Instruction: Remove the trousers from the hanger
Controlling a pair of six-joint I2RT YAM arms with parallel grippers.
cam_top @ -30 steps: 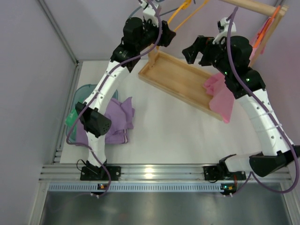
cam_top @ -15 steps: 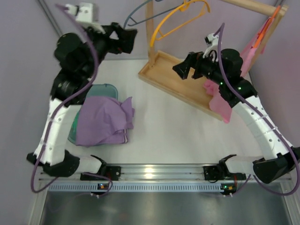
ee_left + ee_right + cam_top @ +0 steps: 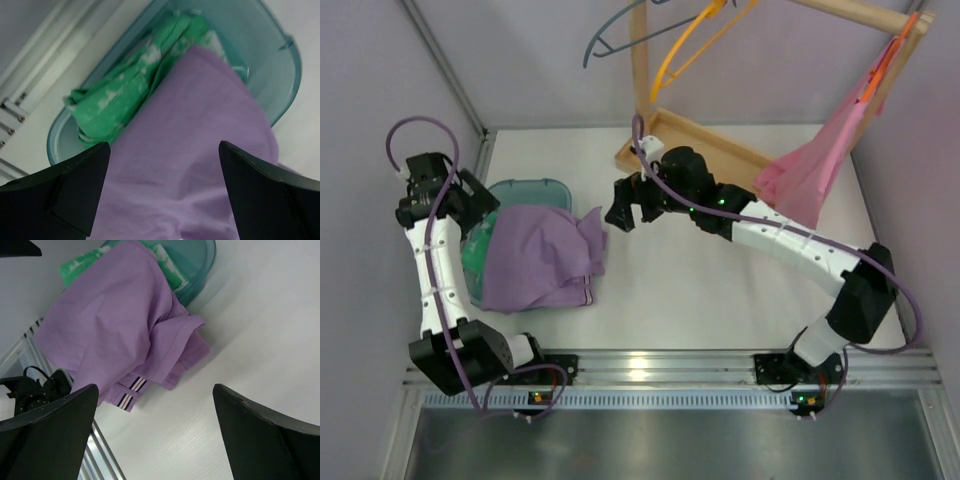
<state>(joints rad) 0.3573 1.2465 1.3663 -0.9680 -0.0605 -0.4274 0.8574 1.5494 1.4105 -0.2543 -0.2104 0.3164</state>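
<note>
The purple trousers [image 3: 542,256] lie crumpled half over the teal basin [image 3: 527,190] and half on the white table; they also show in the left wrist view [image 3: 200,150] and the right wrist view [image 3: 115,330]. The yellow-orange hanger [image 3: 692,42] hangs bare from the wooden rack at the top. My left gripper [image 3: 480,196] is open and empty, just above the basin's left side [image 3: 162,195]. My right gripper [image 3: 625,208] is open and empty over the table, right of the trousers [image 3: 155,435].
A green-and-white patterned cloth [image 3: 125,95] lies in the basin under the trousers. A grey-blue hanger [image 3: 610,35] hangs left of the yellow one. A pink garment [image 3: 815,170] hangs from an orange-red hanger at the rack's right end, above the wooden tray base [image 3: 720,150].
Both arms have come down from the rack. The left gripper dropped to the basin's left side; the right gripper swung left and down toward the trousers. The trousers have stayed put, but the yellow-orange hanger has swung.
</note>
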